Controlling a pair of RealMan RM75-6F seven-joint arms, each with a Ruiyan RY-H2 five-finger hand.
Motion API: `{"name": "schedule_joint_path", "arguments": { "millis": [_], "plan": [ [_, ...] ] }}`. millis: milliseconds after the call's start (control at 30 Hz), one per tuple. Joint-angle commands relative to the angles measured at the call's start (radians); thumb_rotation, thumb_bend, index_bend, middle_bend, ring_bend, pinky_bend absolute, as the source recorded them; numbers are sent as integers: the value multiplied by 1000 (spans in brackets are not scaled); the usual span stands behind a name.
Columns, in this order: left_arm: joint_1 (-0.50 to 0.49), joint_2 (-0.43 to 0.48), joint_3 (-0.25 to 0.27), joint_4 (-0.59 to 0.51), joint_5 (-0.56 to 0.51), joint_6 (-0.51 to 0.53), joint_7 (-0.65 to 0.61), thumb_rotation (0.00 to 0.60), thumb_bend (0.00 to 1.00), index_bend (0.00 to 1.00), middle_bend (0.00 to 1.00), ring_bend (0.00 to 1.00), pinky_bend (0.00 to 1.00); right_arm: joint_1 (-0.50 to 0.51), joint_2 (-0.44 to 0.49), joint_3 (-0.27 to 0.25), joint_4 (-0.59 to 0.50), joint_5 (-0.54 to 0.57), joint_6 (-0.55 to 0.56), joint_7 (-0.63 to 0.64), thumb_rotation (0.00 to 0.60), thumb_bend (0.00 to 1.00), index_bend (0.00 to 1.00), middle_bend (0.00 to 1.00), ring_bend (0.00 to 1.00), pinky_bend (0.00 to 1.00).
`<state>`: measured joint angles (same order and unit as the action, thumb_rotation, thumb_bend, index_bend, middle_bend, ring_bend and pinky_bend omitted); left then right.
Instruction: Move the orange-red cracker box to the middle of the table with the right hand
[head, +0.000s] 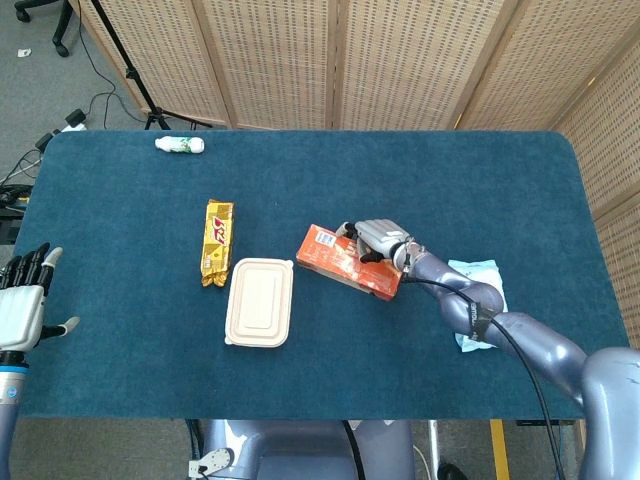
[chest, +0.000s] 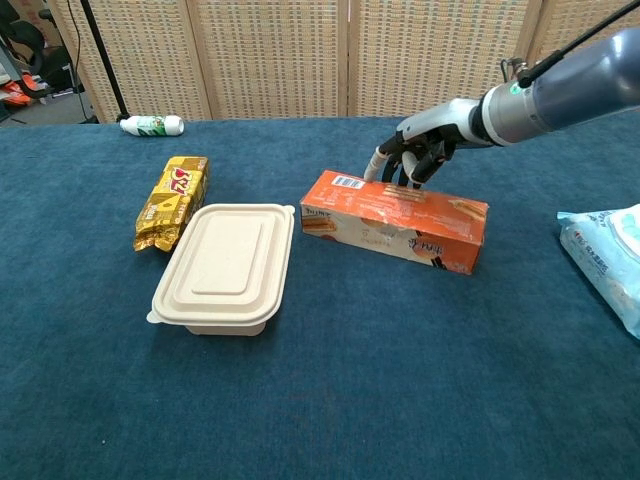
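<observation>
The orange-red cracker box (head: 343, 261) (chest: 392, 219) lies flat near the middle of the blue table (head: 120, 230), angled, just right of a beige container. My right hand (head: 384, 240) (chest: 418, 152) reaches over the box's far right end, and its fingers curl down over the far top edge and grip it. My left hand (head: 22, 303) hovers at the table's left edge with fingers spread and nothing in it; the chest view does not show it.
A beige lidded food container (head: 260, 301) (chest: 226, 264) sits close to the box's left end. A yellow snack pack (head: 217, 241) (chest: 173, 200) lies beyond it. A small white bottle (head: 180, 145) (chest: 152, 125) lies at the far left. A light-blue wipes pack (head: 487, 275) (chest: 606, 255) lies at the right.
</observation>
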<state>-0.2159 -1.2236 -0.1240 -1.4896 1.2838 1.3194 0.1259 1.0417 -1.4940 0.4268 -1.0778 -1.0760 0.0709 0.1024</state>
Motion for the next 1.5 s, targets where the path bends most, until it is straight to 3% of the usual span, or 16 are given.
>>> {"name": "schedule_joint_path", "arguments": {
  "millis": [33,200,633,733,900,1000,1033,1100,1133,1167,1300,1500],
  "plan": [
    [0,0,0,-1,0,1,0,600,0,0,0,0,0,-82,96,-8,-144,-55,57,3,600,1000,259,288,253,222],
    [0,1,8,-6,11,0,0,600,0,0,0,0,0,-144,185,-24,-279,-131,94,13,600,1000,260,288,254,222],
    [2,6,12,-10,21,6,-10,600,0,0,0,0,0,-225,303,-43,-405,-238,206,116,600,1000,260,288,253,222],
    [3,7,14,-12,24,8,-10,600,0,0,0,0,0,-246,329,-19,-426,-262,288,148,600,1000,260,288,253,222],
    [5,10,19,-13,35,11,-18,600,0,0,0,0,0,-352,428,1,-513,-347,528,221,600,1000,260,285,253,222],
    [10,19,23,-20,48,20,-37,600,0,0,0,0,0,-462,458,-30,-538,-454,770,234,600,996,253,258,248,222],
    [12,22,24,-22,53,24,-44,600,0,0,0,0,0,-495,460,-47,-533,-490,842,235,600,935,240,240,238,222],
    [18,31,31,-29,74,36,-60,600,0,0,0,0,0,-576,461,-94,-504,-574,1013,211,600,532,169,171,175,214],
    [19,33,34,-30,82,40,-65,600,0,0,0,0,0,-598,457,-110,-490,-597,1064,205,600,194,104,107,110,192],
    [21,36,38,-32,92,44,-71,600,0,0,0,0,0,-631,449,-130,-474,-624,1137,196,600,38,63,58,57,162],
    [27,42,48,-36,115,56,-81,600,0,0,0,0,0,-709,424,-189,-435,-666,1289,171,600,0,28,0,0,54],
    [41,53,63,-40,145,79,-96,600,0,0,0,0,0,-817,354,-268,-386,-653,1421,93,600,0,26,0,0,11]
  ]
}}
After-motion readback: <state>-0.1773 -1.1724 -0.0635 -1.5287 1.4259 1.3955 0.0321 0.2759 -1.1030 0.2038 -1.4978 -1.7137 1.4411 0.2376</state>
